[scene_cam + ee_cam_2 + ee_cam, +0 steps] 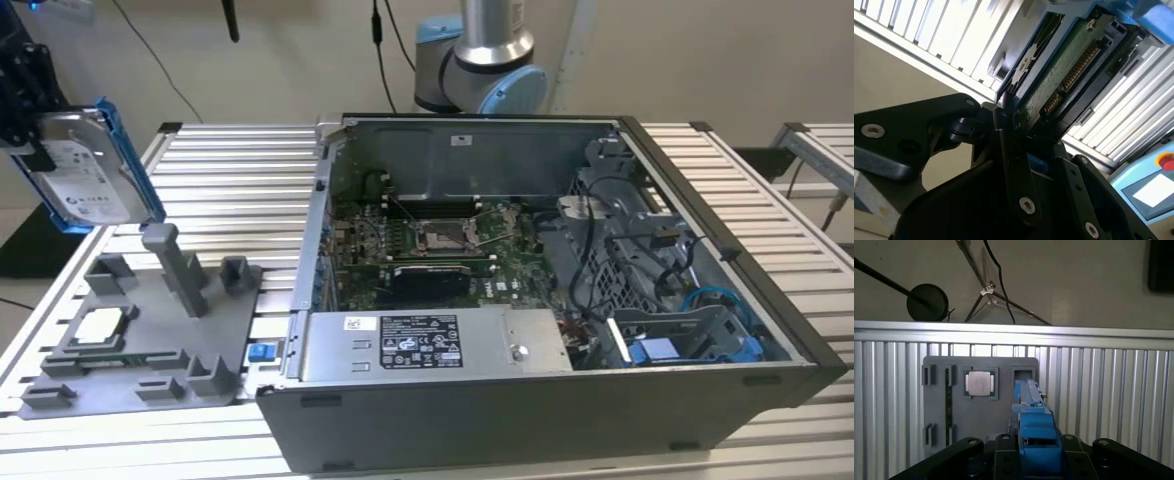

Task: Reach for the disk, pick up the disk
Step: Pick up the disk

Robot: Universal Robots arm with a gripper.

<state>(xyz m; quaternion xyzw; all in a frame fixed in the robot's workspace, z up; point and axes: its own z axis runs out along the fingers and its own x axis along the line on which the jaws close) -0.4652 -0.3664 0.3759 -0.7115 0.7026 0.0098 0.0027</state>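
Note:
In the exterior view the disk (87, 175) hangs upright in the air at the far left, above the grey fixture plate (147, 345). Its white label faces the camera and blue rails run along its edges. My black gripper (30, 140) is shut on it from above. In the second wrist view the disk (1064, 65) shows its green circuit board, clamped between the gripper (1021, 125) fingers. In the first wrist view the disk's blue rail (1031, 415) sticks out from the gripper (1036, 452) over the fixture plate (939, 410).
A small square silver-topped chip (100, 325) (980, 383) sits in the fixture plate, beside an upright grey post (178, 265). An open computer case (534, 270) with a grey labelled box (427, 345) fills the ribbed table's (227, 180) middle. The arm's base (481, 60) stands behind.

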